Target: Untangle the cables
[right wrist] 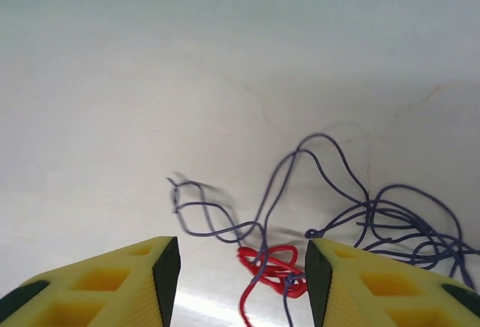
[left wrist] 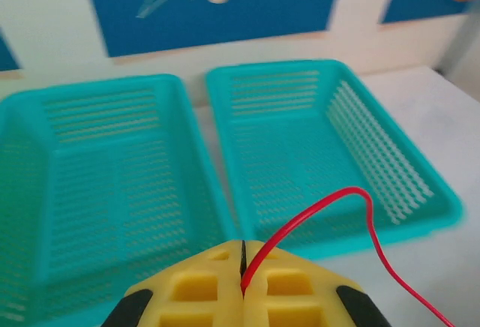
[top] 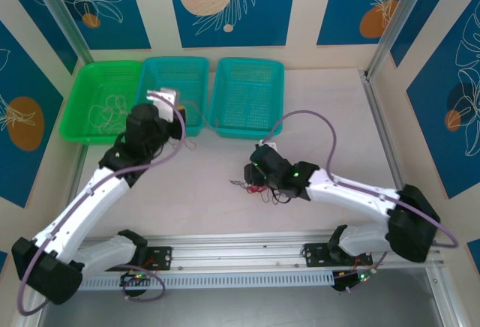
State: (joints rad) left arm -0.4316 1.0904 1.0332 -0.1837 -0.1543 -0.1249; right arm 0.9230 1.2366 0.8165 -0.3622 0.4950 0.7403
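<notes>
Nearest the arm bases, the right claw (right wrist: 238, 271) hangs low over the table (right wrist: 112, 79) with its fingers spread apart. It straddles a tangle (right wrist: 337, 207) of dark purple wires with a small red knot (right wrist: 271, 265) caught in its near side. That heap looks like the main job left.

Further out, the left claw (left wrist: 242, 263) is pinched tight on a single red wire (left wrist: 341, 194), which arcs up and trails off freely. It is held above the near rims of the two teal baskets (left wrist: 225, 154).

Farthest left, the green basket (top: 75, 121) holds some pale whitish wires (top: 112, 108).

So I'd call it partway done. The pale ones seem set aside and one red strand is pulled loose. The purple wires and the red knot remain to be separated.
</notes>
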